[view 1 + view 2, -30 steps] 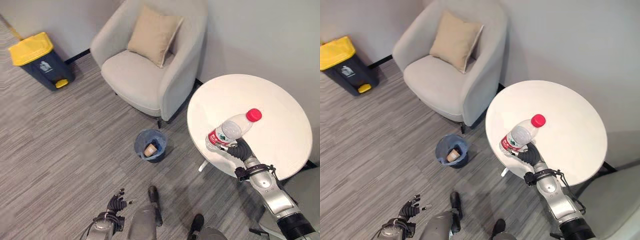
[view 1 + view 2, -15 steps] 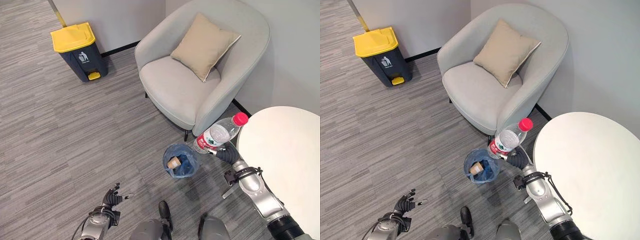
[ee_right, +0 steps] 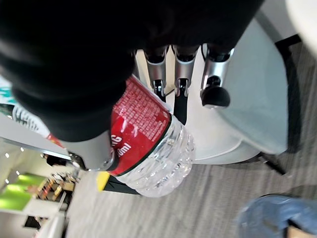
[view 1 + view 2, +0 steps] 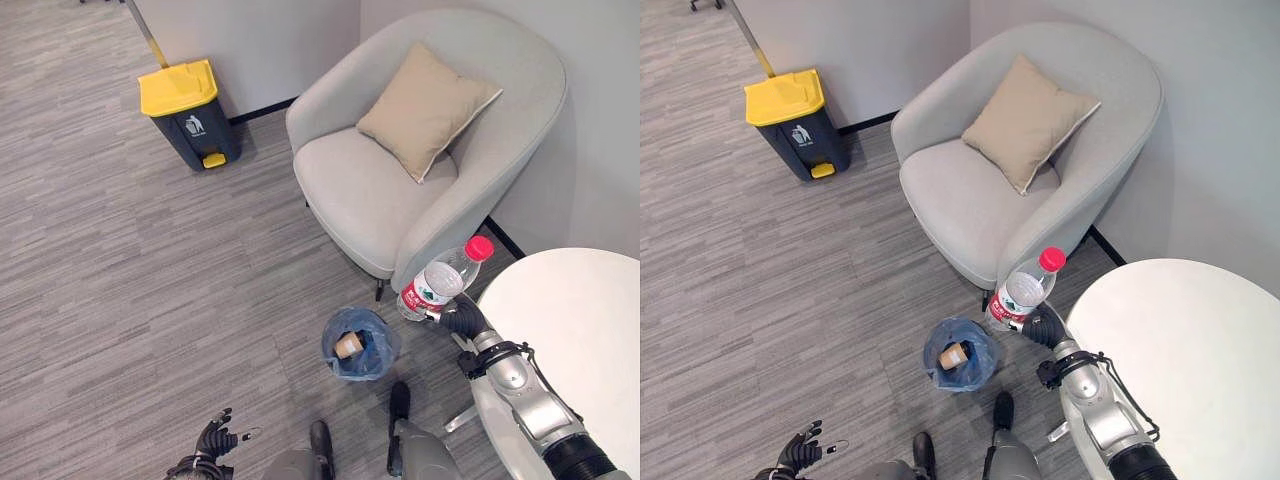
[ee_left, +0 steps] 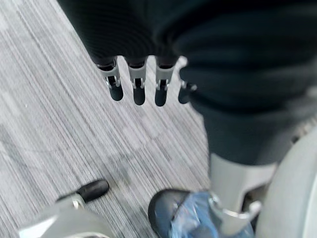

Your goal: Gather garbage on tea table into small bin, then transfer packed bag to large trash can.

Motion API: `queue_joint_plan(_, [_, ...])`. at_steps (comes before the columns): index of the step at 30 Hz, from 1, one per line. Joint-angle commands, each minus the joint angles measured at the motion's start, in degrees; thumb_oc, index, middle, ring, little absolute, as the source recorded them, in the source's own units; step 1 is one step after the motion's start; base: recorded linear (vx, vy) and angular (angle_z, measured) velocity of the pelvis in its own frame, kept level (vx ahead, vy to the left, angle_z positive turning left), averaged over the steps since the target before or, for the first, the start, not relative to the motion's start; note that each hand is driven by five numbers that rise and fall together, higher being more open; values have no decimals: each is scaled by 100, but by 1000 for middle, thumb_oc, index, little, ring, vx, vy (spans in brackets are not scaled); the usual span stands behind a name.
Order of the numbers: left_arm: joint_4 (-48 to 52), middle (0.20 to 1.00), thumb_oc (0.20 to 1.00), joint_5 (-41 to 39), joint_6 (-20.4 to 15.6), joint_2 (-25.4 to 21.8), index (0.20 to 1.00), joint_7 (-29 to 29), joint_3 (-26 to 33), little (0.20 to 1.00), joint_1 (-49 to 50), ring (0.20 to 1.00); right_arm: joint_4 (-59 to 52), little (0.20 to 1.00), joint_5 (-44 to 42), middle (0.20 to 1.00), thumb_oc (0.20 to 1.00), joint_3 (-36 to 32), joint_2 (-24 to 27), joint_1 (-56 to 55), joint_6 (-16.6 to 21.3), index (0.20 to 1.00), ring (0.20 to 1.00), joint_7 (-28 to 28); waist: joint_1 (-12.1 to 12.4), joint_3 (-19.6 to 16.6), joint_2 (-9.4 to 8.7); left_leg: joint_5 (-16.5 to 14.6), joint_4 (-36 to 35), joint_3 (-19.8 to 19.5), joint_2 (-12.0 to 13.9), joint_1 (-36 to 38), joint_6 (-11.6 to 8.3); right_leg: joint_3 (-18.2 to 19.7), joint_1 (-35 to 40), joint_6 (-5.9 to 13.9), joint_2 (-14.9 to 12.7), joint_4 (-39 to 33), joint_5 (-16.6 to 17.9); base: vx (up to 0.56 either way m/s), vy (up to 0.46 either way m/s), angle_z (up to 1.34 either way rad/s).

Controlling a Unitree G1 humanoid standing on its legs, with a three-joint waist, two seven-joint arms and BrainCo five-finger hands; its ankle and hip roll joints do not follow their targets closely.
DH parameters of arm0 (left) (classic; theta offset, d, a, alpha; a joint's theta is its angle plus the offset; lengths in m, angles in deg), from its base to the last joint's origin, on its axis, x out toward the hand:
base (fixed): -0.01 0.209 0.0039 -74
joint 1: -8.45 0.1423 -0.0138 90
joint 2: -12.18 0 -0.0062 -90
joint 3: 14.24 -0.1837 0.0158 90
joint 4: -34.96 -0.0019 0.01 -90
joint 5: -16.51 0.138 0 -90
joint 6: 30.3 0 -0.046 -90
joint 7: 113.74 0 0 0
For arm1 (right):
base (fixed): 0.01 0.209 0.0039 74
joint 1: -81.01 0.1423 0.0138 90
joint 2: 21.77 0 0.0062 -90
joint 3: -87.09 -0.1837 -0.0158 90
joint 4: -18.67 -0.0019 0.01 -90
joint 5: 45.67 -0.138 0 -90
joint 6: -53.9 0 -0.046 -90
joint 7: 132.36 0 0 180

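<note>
Two hands show at the bottom of the left eye view. Low at the lower left, the left hand [image 4: 214, 440] hangs over the grey carpet with its fingers straight and spread, holding nothing; in its own wrist view the dark fingertips [image 5: 138, 95] point down at the floor. At the lower right, the right hand [image 4: 455, 313] is wrapped round the lower part of a clear plastic water bottle [image 4: 436, 280] with a red label and a red cap [image 4: 480, 247]; the right wrist view shows the fingers and thumb curled against the labelled body. The bottle tilts with its cap up and to the right, just beside the rim of the round white table [image 4: 580, 340] in the lower right corner, and off its top. Left of the bottle and lower in the frame, the small bin [image 4: 358, 344] stands on the floor, lined with a blue bag, a brown paper cup [image 4: 348, 345] lying inside. Behind it, in the upper middle, a light grey armchair [image 4: 380, 190] carries a tan cushion [image 4: 428, 108]. Farthest off, in the upper left by the wall, stands the large trash can [image 4: 190, 113], dark with a yellow lid.
</note>
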Motion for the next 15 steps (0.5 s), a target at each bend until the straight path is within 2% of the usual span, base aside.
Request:
queue_joint_plan(1, [-46,1000,1000,-60,-172,-186,1000,46,-66,1000,-529,1000,-145,200,-132,200,200,360,272,831,259,200,200,-116,57,240,-137,29,553,-290,152,-797,-296,25,-70,331,-284,1238,-1484,-140,-80,14])
queue_joint_plan(4, [-158,1000,1000,-274,-213,-206,1000,156,-256,1000,-903,1000,238,200,-52,200,200,932,500,1635,222,200,200,-91,134,548,-142,99,749,-455,215,-1316,-329,-77,-594,280,-329,1677,-1554,-170,-58,20])
queue_joint_plan(5, [-160,1000,1000,-274,-214,-205,1000,156,-253,1000,-905,1000,243,200,-52,200,200,936,499,1642,224,200,200,-90,129,544,-143,98,755,-458,214,-1326,-328,-79,-603,280,-330,1682,-1556,-212,-35,13])
queue_joint_plan(6, [-204,1000,1000,-330,-243,-238,1000,226,-384,1000,-1110,1000,470,200,-4,200,200,1229,507,2089,216,200,200,-25,188,707,-141,113,959,-536,220,-1705,-328,-102,-964,258,-395,1958,-1588,-148,-11,14])
queue_joint_plan(10, [-313,1000,1000,-425,-252,-298,1000,291,-480,1000,-1306,1000,814,200,84,200,200,1485,520,2619,174,200,200,126,242,847,-152,106,1290,-624,195,-2246,-311,-127,-1454,216,-471,2328,-1659,-86,6,18])
queue_joint_plan(11, [-324,1000,1000,-435,-265,-320,1000,331,-532,1000,-1378,1000,952,200,123,200,200,1600,504,2849,144,200,200,220,255,917,-151,-80,1515,-658,176,-2415,-336,-97,-1640,247,-509,2607,-1844,-71,38,24])
queue_joint_plan(13, [-309,1000,1000,-549,-291,-362,1000,406,-647,1000,-1552,1000,1271,200,119,200,200,1702,396,3293,124,200,200,429,314,1095,-138,-128,1895,-704,165,-2983,-310,-78,-2197,216,-626,3029,-1929,-106,55,4])
queue_joint_plan(15, [-298,1000,1000,-581,-293,-369,1000,417,-674,1000,-1611,1000,1391,200,105,200,200,1746,350,3443,104,200,200,518,326,1111,-138,-149,2050,-714,152,-3208,-297,-58,-2382,199,-663,3145,-1955,-77,24,-9])
